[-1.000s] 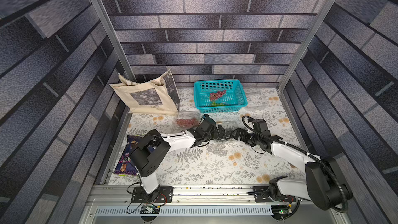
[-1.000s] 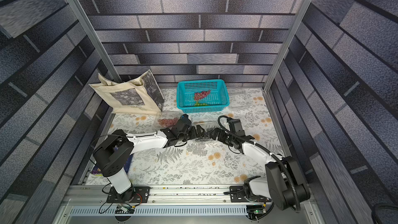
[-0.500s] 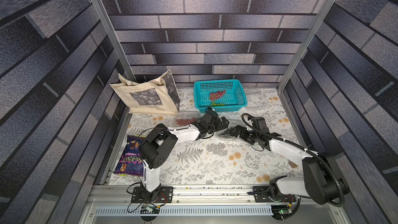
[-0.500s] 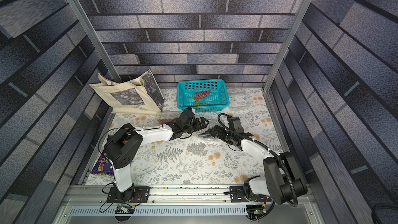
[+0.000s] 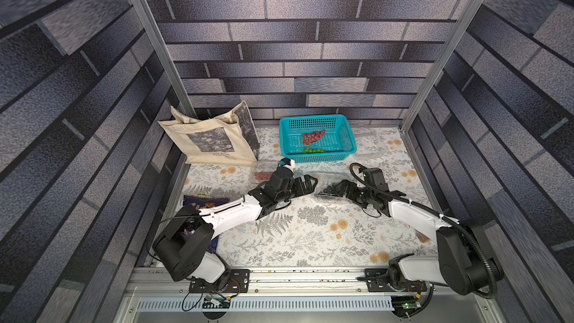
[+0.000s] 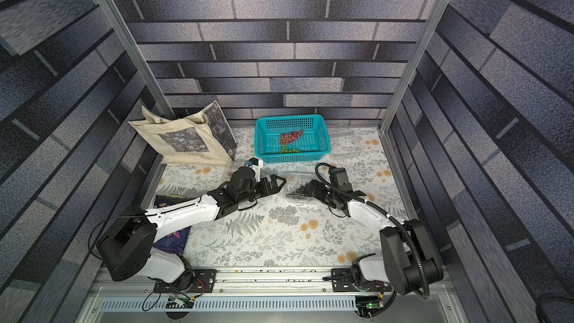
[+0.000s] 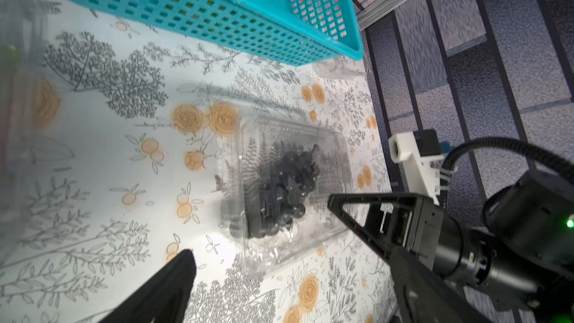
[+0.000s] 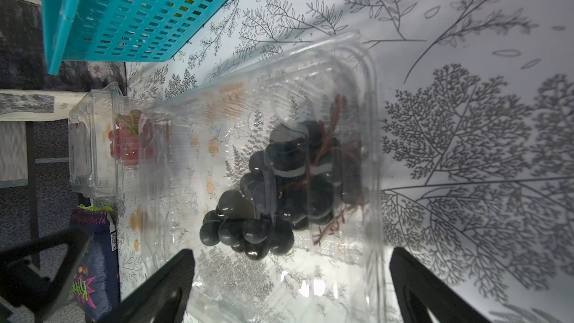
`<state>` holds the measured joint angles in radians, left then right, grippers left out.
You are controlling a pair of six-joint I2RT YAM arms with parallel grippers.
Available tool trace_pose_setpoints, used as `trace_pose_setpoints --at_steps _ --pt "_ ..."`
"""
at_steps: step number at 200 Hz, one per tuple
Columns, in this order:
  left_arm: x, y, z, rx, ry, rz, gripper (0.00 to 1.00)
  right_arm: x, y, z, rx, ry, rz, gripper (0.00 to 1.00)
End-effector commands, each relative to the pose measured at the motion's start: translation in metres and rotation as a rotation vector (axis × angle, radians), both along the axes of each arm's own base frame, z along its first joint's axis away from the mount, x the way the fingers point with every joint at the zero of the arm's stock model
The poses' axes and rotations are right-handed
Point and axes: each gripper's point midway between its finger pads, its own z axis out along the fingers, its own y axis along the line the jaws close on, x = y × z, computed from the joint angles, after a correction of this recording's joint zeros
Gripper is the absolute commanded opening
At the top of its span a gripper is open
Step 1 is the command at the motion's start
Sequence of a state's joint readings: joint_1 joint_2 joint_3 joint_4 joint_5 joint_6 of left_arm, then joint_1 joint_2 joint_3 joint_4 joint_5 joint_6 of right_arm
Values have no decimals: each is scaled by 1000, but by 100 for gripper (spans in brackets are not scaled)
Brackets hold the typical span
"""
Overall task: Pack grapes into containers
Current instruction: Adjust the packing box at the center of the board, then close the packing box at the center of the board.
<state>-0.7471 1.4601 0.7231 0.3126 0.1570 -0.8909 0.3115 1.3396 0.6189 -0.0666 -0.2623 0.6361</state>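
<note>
We are flanking the grape container [image 8: 357,104] with left gripper [image 7: 257,228] and right gripper [image 8: 290,251], both released and empty. Probably we are preparing to shut it.

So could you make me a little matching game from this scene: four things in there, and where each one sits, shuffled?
Things
1. dark grapes
2. green grapes
3. tote bag
4. purple snack packet

Places
A. standing in the far left corner
B. in the teal basket
C. partly under the left arm
D. in a clear container

Pairs: 1-D, 2-B, 3-A, 4-C
</note>
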Motion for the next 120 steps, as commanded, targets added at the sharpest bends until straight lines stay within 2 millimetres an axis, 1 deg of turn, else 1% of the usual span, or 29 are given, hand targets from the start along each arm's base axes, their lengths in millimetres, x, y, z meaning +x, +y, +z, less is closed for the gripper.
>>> trace_pose_setpoints --at_steps 1,22,45,66,80,90,99,111,120 --pt "-10 -1 -15 -47 -1 17 100 14 -1 10 1 -23 -18 100" --pt "-19 -15 -22 -54 -7 -14 100 19 1 13 5 -29 -21 100" --pt "-19 -18 -30 -77 -1 9 99 22 5 15 35 -26 -28 100" --pt "-18 -17 -35 -99 -2 24 90 24 7 18 51 -32 -30 99" --pt "-17 -15 -39 -105 0 35 86 24 8 18 58 -34 -24 99" --pt "-15 -13 -42 -105 3 47 82 24 9 18 62 -32 -20 99" --pt "-13 -12 -45 -100 8 57 75 24 9 17 62 -29 -21 98" --pt "-12 -9 -48 -104 14 75 72 24 9 16 63 -27 -20 98" --pt "-10 -6 -51 -107 19 91 68 24 10 16 66 -31 -17 98"
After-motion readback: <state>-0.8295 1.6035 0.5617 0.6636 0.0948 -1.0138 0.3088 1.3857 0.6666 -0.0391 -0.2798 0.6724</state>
